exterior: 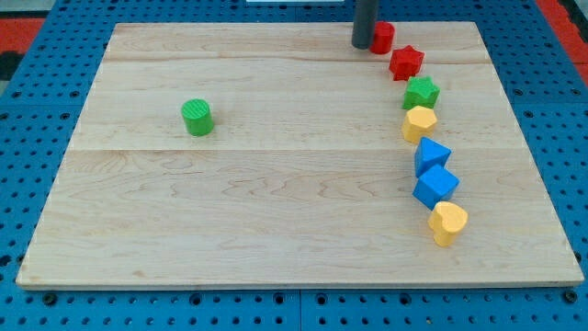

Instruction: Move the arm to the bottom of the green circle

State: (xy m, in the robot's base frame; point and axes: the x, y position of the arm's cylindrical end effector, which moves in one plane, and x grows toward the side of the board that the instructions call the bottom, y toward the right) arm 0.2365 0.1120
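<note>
My tip [363,45], a bare rod with no pincer to spread or pinch, touches the red cylinder block [382,38] at 1 o'clock, well apart from the green wooden circle block [197,118] at 9 o'clock, its bottom side apparently unreached.

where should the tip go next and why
Probably slide my tip toward the view's lower left, aiming just below the green circle. The tip sits at the view's top beside the red block, far right of the circle, and the other blocks line the right side, off that path.
</note>
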